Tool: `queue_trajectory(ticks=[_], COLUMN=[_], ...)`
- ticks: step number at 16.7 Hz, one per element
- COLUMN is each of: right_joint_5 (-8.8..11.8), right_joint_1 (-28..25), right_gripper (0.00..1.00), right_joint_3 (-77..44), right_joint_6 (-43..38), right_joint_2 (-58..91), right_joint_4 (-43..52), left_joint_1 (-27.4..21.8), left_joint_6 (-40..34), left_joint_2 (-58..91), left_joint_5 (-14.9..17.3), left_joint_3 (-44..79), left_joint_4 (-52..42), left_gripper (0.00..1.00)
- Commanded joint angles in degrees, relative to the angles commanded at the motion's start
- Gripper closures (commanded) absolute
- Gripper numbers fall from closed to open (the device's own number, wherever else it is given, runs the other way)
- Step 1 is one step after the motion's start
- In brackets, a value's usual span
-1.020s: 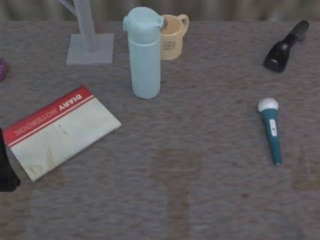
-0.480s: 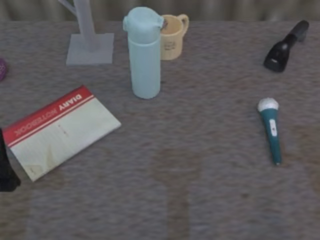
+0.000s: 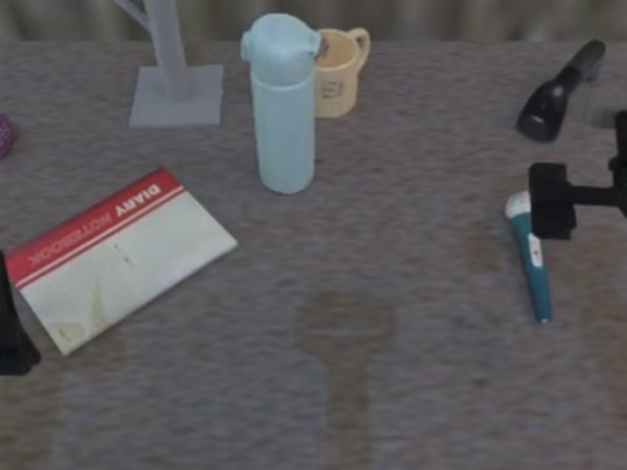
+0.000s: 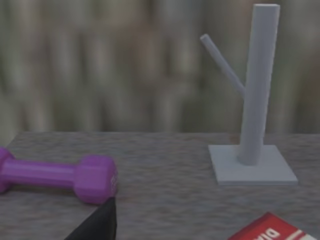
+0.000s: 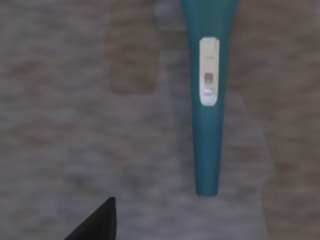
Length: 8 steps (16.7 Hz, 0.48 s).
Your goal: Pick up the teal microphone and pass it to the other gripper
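Note:
The teal microphone [image 3: 535, 266] lies flat at the table's right, its white head toward the back and partly covered. My right gripper [image 3: 550, 201] has come in from the right edge and hangs over the head end, not touching it. The right wrist view looks down on the teal handle [image 5: 207, 115] with its white label; one black fingertip [image 5: 102, 220] shows well off to the side, so the jaws stand open and empty. My left gripper [image 3: 14, 333] is parked at the left edge, open, with one fingertip [image 4: 102, 222] showing.
A black scanner [image 3: 556, 90] lies at the back right, close behind my right arm. A pale blue bottle [image 3: 284, 108] and yellow mug [image 3: 339, 70] stand at back centre, a grey stand [image 3: 176, 93] back left. A notebook [image 3: 118, 255] and purple dumbbell [image 4: 55, 175] lie left.
My right arm, out of view before, has moved in from the right edge and now hangs over the microphone's head. The microphone and the left arm have not moved.

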<state>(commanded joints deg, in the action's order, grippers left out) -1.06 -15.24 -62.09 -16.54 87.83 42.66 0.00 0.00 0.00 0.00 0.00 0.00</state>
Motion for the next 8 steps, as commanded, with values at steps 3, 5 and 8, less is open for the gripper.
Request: queue_trajectory(ticks=[3,5,8], right_joint_5=[-0.4,-0.7,-0.9], right_joint_1=[-1.8,-2.6,-3.0], right_gripper=[0.00,0.00,0.00], right_joint_3=[-7.2,-10.1,-11.7], right_joint_6=[-2.0,-2.8,-3.3], right_joint_2=[10.7,15.2,17.7], right_joint_4=[5.8,8.7,10.4], left_joint_1=[0.0,0.0,0.0], left_joint_6=[0.0,0.0,0.0], left_joint_2=[0.0,0.0,0.0], left_joint_5=[0.0,0.0,0.0], left_joint_3=[0.0,0.0,0.0], left_joint_4=[0.0,0.0,0.0], left_gripper=[0.00,0.00,0.00])
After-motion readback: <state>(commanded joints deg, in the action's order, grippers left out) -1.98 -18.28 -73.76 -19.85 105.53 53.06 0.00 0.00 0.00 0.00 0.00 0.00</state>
